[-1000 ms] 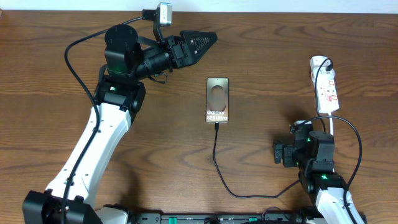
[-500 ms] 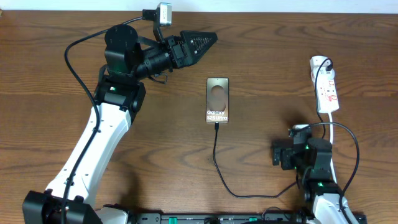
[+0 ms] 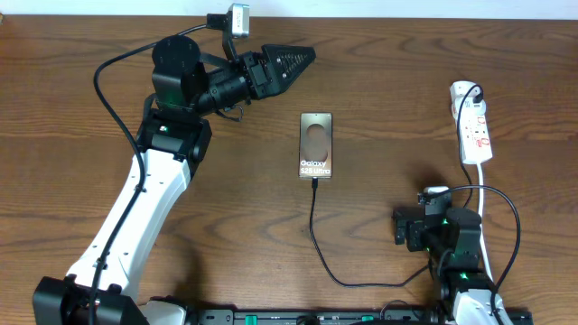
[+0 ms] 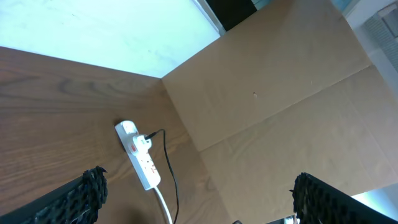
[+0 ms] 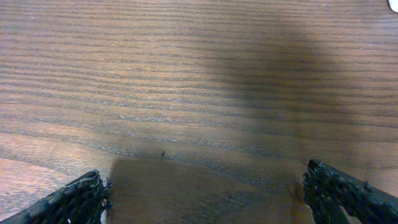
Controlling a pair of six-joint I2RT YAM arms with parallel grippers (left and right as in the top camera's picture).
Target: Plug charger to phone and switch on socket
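phone | apart from left gripper, jaws wide | charger seemingly plugged in

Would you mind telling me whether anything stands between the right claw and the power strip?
Nothing solid does. Only bare table separates the right claw from the power strip, though the charger cable and the strip's white cord trail across that stretch.

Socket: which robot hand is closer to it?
Right. In the overhead view the right gripper is below-left of the socket; the left gripper is farther away, up-left of the phone.
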